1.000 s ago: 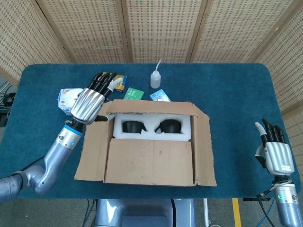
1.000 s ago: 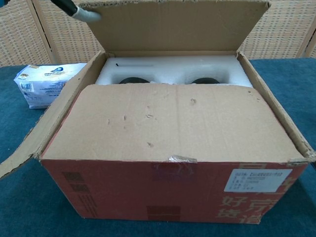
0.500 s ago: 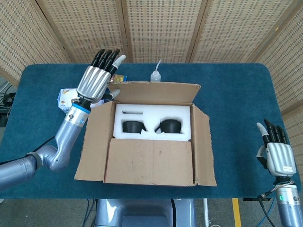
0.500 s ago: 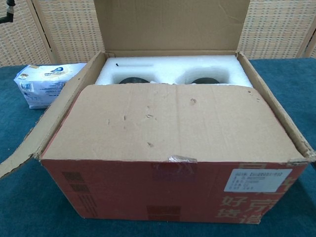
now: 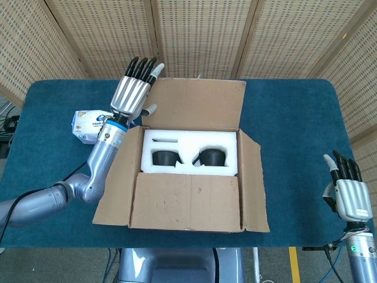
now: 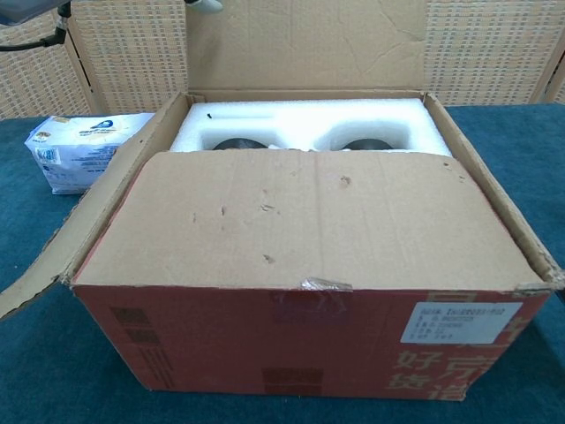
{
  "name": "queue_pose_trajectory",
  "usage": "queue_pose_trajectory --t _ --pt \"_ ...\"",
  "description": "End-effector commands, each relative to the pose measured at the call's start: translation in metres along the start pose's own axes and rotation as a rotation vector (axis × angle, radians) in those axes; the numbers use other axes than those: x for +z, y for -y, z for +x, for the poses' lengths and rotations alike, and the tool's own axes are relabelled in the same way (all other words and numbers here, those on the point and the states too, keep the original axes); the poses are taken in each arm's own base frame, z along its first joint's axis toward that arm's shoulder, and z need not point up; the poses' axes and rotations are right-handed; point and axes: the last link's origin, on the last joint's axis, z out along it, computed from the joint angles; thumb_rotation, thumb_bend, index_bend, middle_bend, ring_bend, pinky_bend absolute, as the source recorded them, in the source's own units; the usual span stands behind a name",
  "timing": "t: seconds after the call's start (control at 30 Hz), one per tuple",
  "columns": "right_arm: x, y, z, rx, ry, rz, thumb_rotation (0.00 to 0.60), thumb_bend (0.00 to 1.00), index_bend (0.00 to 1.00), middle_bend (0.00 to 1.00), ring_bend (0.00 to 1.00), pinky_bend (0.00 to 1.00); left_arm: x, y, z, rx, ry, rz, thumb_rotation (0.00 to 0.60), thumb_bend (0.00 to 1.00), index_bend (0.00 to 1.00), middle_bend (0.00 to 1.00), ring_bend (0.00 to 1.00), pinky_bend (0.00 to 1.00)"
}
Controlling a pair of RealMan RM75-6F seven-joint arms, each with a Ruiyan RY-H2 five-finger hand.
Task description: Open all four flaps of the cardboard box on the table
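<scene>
The left hand (image 5: pixel 134 94) has swept up and away toward the far side of the table, fingers spread, and the rear flap (image 5: pixel 199 104) has gone with it, from standing roughly upright to swung back beyond upright. It now hides the squeeze bottle and small packets behind it. The right hand (image 5: pixel 347 192) has slipped lower.

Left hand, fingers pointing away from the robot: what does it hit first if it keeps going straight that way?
Probably nothing nearby: the left hand points past the raised far flap, toward the perforated wall panels. Depth unclear.
</scene>
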Motion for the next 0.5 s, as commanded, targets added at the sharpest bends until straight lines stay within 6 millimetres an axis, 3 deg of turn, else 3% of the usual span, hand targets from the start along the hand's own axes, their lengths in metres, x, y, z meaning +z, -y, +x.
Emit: queue_pose_trajectory --t 0.03,0.27,0.5 --pt "0.0 0.0 0.0 0.001 0.0 -0.001 0.6 0.96 0.05 0.0 0.0 0.0 -0.002 -0.001 0.004 -0.024 -0.001 -0.011 0.518 0.29 0.0 0.0 0.0 0.0" --pt "0.001 0.002 -0.003 0.005 0.011 0.007 0.6 0.96 0.05 0.0 0.0 0.0 -0.027 0.0 0.017 -0.082 0.013 -0.077 0.52 0.37 0.01 0.0 0.0 0.0" --pt "0.002 0.005 -0.005 0.006 0.018 0.015 0.6 0.96 0.05 0.0 0.0 0.0 -0.061 -0.001 0.022 -0.193 0.136 -0.154 0.524 0.59 0.22 0.0 0.0 0.0"
